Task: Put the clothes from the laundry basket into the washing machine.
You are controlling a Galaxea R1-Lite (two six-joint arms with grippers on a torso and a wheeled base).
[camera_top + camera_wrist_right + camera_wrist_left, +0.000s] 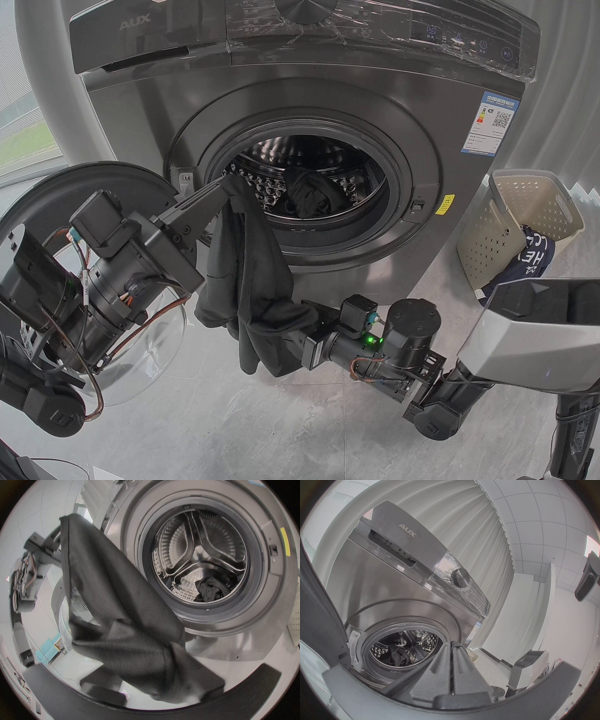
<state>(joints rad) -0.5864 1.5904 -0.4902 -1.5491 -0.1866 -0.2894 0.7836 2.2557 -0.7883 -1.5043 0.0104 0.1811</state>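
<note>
Because the left pincer (226,185) is pressed together on only the top edge of the dark garment (250,281), at the left rim of the washing machine (375,100) opening, most of the cloth hangs outside, below the drum lip. On release it may snag on that rim or slump to the floor. Cloth covers the right pincer (310,340), which is partly open.

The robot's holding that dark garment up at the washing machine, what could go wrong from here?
Most of the dark garment hangs below the drum opening, held at its top by the left jaws; released now, it would probably fall to the floor.
Its lower part is bunched over the right arm, so it may snag and get dragged back out.
The open door sits beside the left arm; a swing could hit it.
</note>
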